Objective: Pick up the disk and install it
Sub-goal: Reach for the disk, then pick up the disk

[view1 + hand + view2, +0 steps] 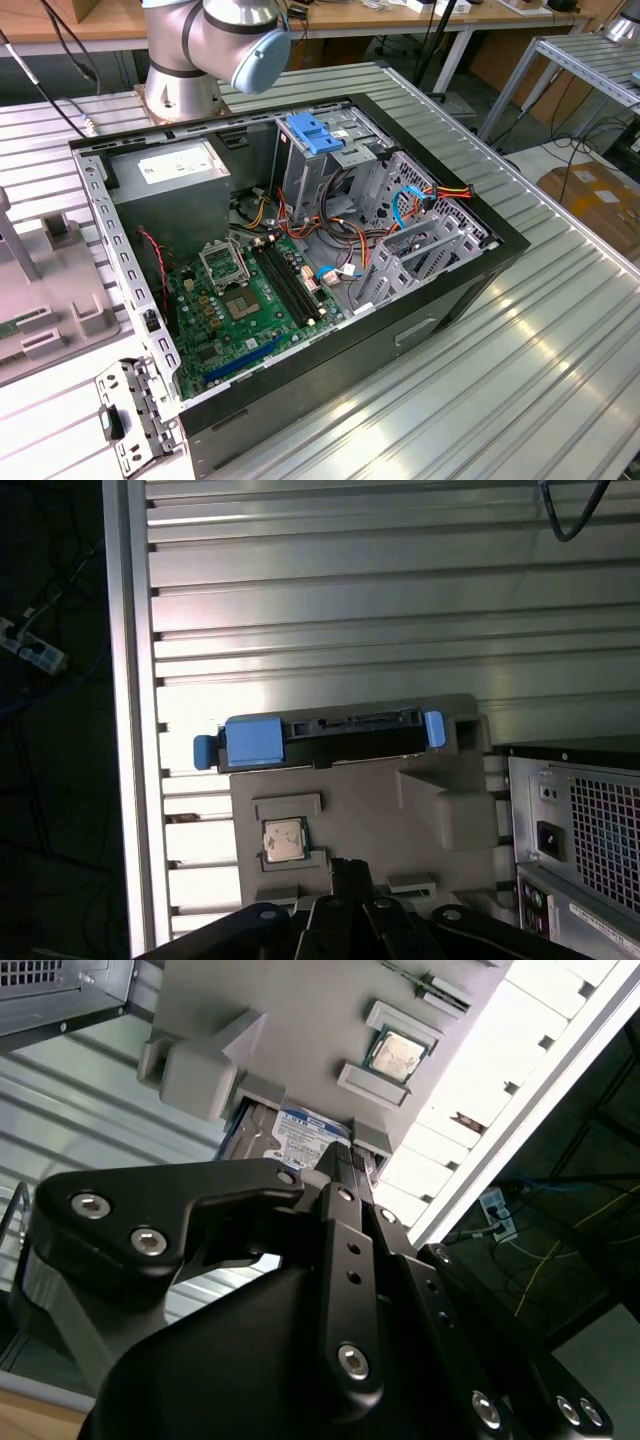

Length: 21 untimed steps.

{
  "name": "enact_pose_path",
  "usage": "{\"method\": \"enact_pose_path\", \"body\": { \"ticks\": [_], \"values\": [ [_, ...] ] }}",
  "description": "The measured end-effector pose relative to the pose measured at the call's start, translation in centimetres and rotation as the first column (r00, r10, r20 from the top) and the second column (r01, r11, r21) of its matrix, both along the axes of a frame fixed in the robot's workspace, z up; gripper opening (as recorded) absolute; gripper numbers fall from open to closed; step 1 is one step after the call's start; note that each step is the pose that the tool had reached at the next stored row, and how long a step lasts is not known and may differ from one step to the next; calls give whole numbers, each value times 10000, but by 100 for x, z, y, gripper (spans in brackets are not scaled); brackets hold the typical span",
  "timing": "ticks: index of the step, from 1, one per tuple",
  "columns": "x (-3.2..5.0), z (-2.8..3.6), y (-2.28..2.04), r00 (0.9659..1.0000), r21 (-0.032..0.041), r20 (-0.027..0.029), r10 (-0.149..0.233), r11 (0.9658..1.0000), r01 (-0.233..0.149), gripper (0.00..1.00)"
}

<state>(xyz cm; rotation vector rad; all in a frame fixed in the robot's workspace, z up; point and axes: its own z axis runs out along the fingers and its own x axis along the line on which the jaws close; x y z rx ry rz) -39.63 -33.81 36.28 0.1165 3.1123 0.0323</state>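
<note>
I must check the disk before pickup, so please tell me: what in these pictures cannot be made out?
Disk label, second wrist view: its near part is hidden behind the gripper.
Disk's flat faces, first wrist view: it sits edge-on in the grey holder, faces turned away.
Grey holder, exterior view: cut off by the exterior view's left edge.

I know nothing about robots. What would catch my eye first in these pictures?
In the exterior view, an open computer case lies on the ribbed metal table, its green motherboard and tangled cables laid bare. In both wrist views the black gripper points at a grey holder beside the case, where the disk with blue side rails sits.
</note>
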Motion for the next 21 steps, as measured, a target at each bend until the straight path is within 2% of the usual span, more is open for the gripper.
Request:
{"method": "enact_pose_path", "body": {
  "ticks": [4, 18, 21],
  "values": [
    [-28, -8, 26, 10000, -1, 0, 1, 10000, -1, 11],
    [-38, -9, 26, 10000, 0, 1, 2, 10000, -2, 11],
    [-38, -9, 26, 9999, -1, 1, 148, 9999, -148, 11]
  ]
}}
